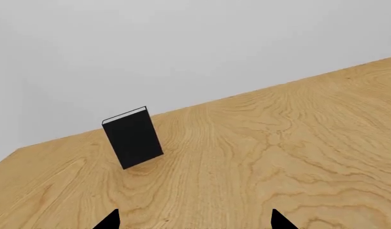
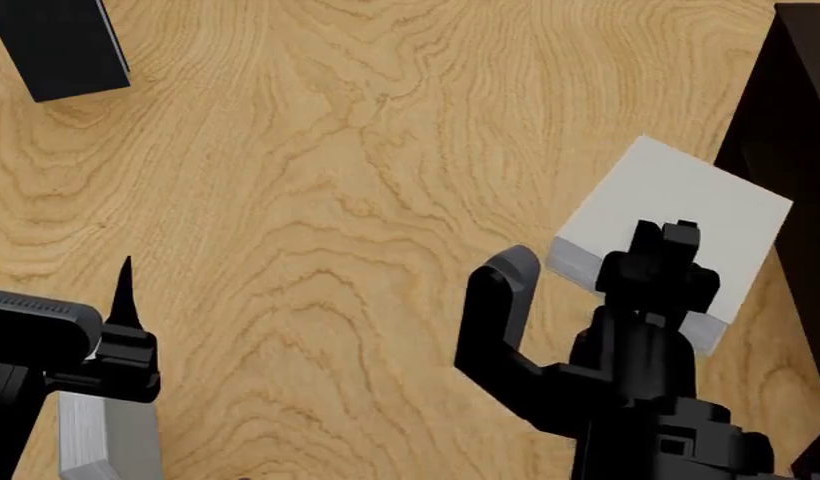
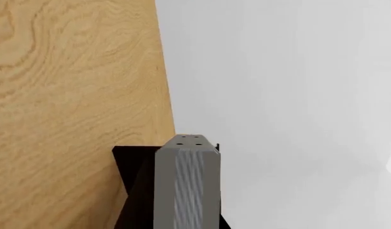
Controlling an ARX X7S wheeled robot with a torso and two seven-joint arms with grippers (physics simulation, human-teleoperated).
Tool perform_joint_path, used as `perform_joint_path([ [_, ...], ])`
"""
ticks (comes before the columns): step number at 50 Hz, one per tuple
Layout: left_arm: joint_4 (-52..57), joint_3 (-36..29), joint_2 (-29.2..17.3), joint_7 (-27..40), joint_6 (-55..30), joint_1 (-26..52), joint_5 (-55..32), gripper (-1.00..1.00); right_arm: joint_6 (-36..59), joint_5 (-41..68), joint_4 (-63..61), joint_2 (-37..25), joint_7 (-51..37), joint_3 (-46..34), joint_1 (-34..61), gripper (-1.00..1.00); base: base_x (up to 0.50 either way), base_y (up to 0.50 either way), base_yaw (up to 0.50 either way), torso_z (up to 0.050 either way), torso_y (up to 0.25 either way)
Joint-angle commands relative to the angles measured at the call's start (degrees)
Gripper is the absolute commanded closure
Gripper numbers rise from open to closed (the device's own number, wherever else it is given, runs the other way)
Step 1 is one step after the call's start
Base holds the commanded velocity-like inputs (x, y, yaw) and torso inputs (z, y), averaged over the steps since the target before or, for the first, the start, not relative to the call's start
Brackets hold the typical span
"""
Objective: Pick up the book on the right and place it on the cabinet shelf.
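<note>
The right gripper (image 2: 646, 262) sits over the near edge of the thin, plain light-grey hardcover book (image 2: 684, 215), its dark fingers (image 2: 680, 238) overlapping the cover; they clamp the book, and the right wrist view shows its grey edge between them. The left gripper (image 1: 194, 220) stands wide open with nothing between its black fingertips (image 1: 109, 220), above bare light-wood tabletop (image 2: 330, 180). Beyond the right fingers the book is held level above the table, its far corner close to the very dark brown wooden cabinet (image 2: 790, 120). Far beyond the left fingers a black hardcover book (image 1: 132, 137) stands upright.
</note>
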State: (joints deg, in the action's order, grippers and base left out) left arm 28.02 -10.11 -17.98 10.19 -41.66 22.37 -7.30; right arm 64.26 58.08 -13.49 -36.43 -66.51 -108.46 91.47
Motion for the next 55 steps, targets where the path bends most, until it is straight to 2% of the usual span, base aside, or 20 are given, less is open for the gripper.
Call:
perform_joint_path([
  [1,-0.3,-0.3,0.03,0.22,0.29,0.01,-0.1,-1.0,1.87,-4.72,2.3,-0.88,-1.38,0.39,-0.56,1.0,0.0,0.0,0.0,0.0,0.0],
  [29,-0.18,-0.72,-0.3,0.63,0.43,-0.25,-0.47,-1.0,1.3,-5.19,7.3,-3.52,-0.97,0.45,-2.63,1.0,0.0,0.0,0.0,0.0,0.001],
  [55,-0.19,-1.29,-0.42,0.98,0.03,0.68,-0.78,-1.0,-4.33,-6.8,14.57,-6.05,2.65,0.08,-6.49,1.0,0.0,0.0,0.0,0.001,0.001],
])
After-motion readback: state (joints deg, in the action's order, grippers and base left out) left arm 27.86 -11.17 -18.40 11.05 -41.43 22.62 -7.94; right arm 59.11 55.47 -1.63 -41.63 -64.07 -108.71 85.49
